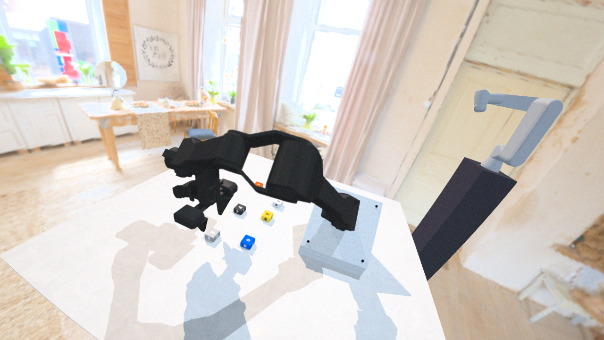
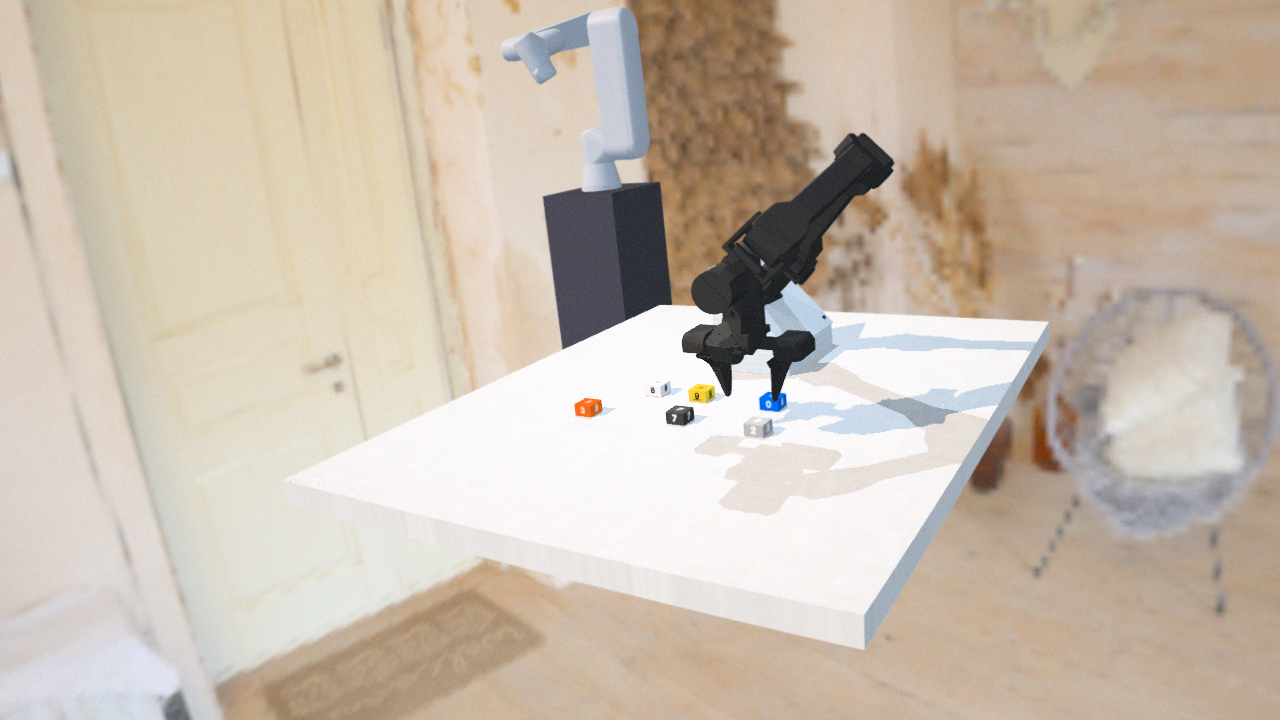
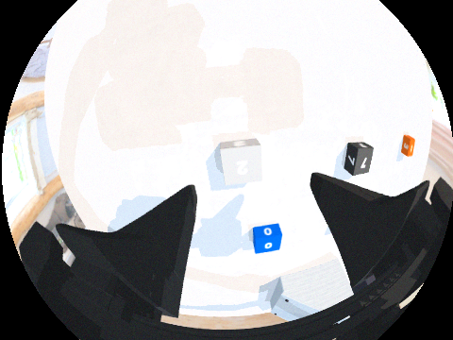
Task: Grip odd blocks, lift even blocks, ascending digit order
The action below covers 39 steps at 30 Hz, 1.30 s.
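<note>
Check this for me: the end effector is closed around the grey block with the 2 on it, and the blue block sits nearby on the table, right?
Not quite. The end effector is open and raised, holding nothing; the grey block marked 2 sits free on the table, as the wrist view shows. The blue block does sit nearby on the table.

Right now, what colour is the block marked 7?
Black, clearest in the exterior view.
</note>
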Available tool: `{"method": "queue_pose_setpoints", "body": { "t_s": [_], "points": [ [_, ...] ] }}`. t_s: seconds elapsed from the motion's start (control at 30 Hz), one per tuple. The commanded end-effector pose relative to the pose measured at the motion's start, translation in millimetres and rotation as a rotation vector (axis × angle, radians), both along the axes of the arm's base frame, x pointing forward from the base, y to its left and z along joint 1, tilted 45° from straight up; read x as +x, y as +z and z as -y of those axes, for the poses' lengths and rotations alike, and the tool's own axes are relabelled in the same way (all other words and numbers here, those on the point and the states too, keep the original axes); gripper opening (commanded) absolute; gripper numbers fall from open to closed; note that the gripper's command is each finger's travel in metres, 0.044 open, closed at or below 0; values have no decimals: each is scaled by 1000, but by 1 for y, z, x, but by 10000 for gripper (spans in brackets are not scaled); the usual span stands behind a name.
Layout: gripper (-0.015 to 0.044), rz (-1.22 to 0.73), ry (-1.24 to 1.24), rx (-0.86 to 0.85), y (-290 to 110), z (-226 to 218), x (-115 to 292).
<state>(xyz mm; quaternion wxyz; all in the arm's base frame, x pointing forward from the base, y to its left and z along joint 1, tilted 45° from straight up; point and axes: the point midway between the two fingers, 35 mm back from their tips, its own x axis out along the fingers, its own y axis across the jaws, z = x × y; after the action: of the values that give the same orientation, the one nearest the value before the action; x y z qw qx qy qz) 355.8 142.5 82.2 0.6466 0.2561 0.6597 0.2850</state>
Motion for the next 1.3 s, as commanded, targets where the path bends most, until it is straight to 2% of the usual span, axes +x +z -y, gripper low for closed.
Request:
{"method": "queue_pose_setpoints", "body": {
  "t_s": [0.0, 0.2, 0.53, 0.8, 1.03, 1.13, 1.27],
  "points": [
    [269, 30, -15, 3, 40, 39, 5],
    [120, 29, -15, 4, 50, 48, 3],
    [120, 33, -15, -3, 41, 58, 9],
    [120, 51, -2, -47, -51, 157, 37],
    [120, 36, -11, -28, -146, 252, 17],
    [120, 33, -15, -16, -167, 270, 7],
    [120, 33, -15, -14, -170, 272, 5]
  ]
}}
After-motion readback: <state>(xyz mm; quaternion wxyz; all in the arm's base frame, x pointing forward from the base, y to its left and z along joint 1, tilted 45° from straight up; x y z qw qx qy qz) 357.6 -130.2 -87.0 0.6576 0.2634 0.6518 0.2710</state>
